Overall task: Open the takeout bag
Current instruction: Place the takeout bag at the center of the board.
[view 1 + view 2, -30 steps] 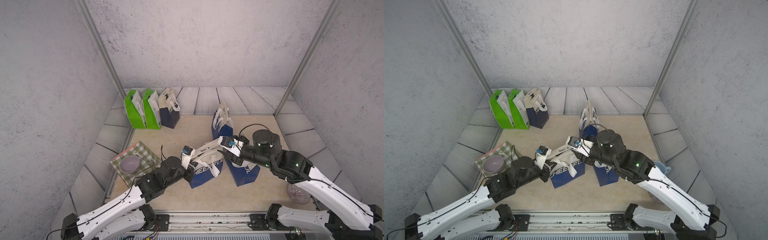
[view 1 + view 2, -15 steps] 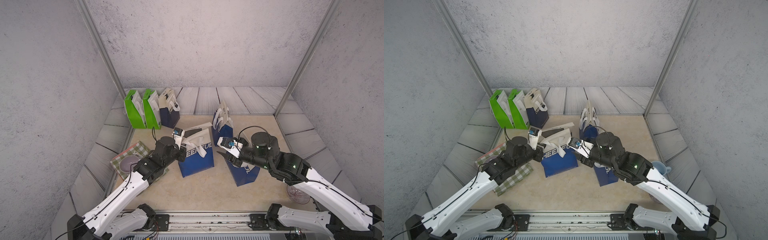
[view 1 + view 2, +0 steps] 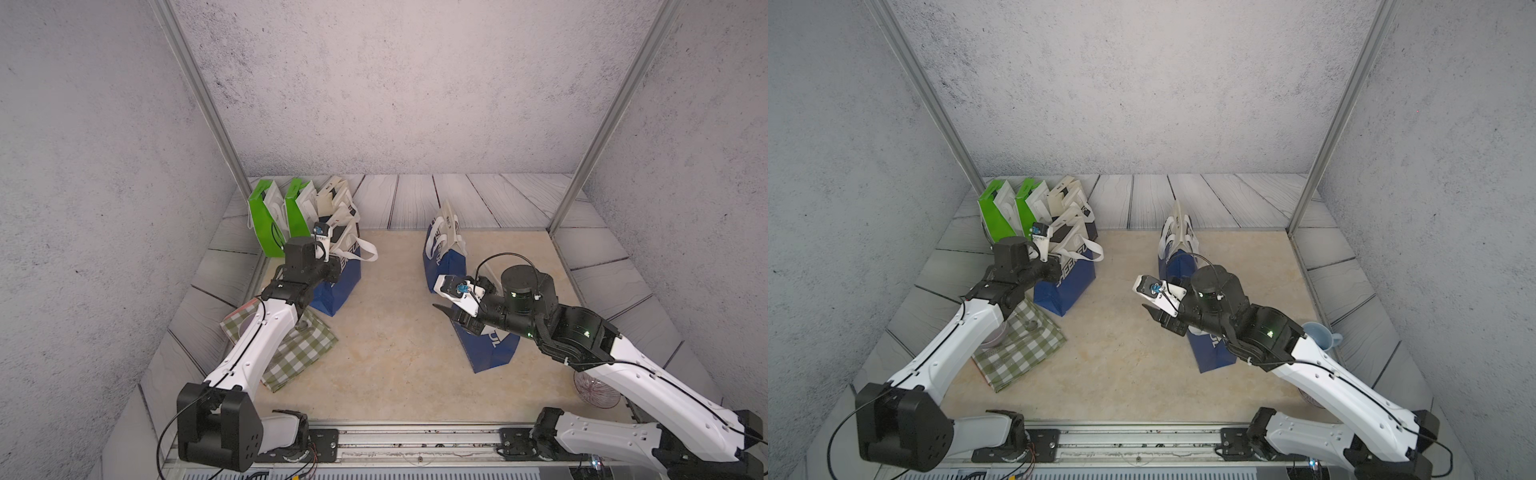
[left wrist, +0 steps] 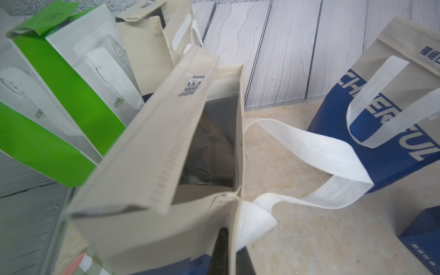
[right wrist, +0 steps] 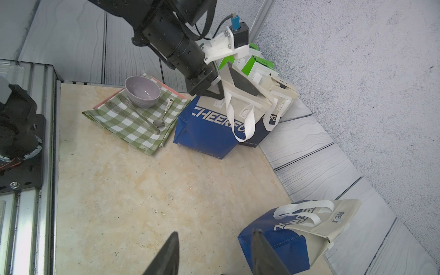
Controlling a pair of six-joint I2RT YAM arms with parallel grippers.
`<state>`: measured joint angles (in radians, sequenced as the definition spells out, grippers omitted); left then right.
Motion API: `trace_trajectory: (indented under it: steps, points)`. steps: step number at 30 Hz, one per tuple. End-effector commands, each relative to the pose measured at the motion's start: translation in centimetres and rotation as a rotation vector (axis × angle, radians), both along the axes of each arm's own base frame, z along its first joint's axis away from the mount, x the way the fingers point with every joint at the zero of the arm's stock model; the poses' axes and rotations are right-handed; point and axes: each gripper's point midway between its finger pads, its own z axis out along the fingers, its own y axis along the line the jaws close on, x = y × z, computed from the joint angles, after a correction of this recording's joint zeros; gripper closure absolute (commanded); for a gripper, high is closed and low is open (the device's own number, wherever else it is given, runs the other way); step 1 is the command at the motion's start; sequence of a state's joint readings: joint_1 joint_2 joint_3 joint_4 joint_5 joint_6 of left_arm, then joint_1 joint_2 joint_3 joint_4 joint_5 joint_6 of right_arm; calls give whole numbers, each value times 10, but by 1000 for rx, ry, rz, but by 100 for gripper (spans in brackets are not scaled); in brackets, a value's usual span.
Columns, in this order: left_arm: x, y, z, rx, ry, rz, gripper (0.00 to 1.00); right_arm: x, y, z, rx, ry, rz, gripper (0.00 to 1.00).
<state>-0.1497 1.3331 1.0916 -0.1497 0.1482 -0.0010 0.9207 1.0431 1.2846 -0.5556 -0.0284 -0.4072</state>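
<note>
Right wrist view: your left gripper [image 5: 215, 91] pinches the takeout bag [image 5: 204, 126] by its beige rim. Your right gripper [image 5: 215, 234] (jaws spread, empty) hangs well apart across the table, so the left one is nearer.

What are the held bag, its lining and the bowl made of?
Bag: looks like non-woven fabric, matte; dotted embossing shows along the seams and the handle.
Lining: grey, faintly shiny and creased, probably foil insulation.
Bowl: smooth, glossy lilac; ceramic or melamine, cannot tell which.
</note>
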Motion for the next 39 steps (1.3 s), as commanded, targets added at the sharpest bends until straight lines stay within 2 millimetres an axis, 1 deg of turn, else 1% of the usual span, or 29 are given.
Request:
trace_trajectory:
  steps: [1,5,8,10,12,14,17,20,23,25,31,33,36,39]
  points:
    - [27,11,41,16,-141,-48,100,0,4,-1,16,14,11,51]
    - [46,30,42,66,-139,-48,100,-2,4,-3,17,20,16,51]
    - [57,39,37,47,-126,-67,100,-2,5,-3,16,22,19,51]
    - [60,43,34,23,-116,-75,100,-1,5,-4,14,23,18,51]
    - [60,41,32,-5,-107,-91,100,-1,5,-3,15,20,15,51]
    - [54,32,33,-49,-105,-131,100,0,5,-3,12,19,13,51]
    - [44,20,42,-144,-118,-165,100,1,7,-4,9,21,13,51]
    - [32,5,51,-219,-126,-209,100,2,7,-5,8,22,9,51]
    - [23,-10,56,-230,-136,-243,100,2,7,-4,10,21,10,51]
    - [19,-16,55,-220,-134,-263,100,2,7,-4,12,23,10,51]
    - [20,-18,53,-213,-112,-259,100,2,6,-6,9,27,5,52]
    - [23,-11,46,-192,-88,-212,100,2,5,-6,9,26,2,52]
    - [29,5,34,-147,-70,-121,100,1,4,-5,10,27,3,52]
    - [33,13,25,-112,-69,-89,100,1,4,-6,9,27,2,52]
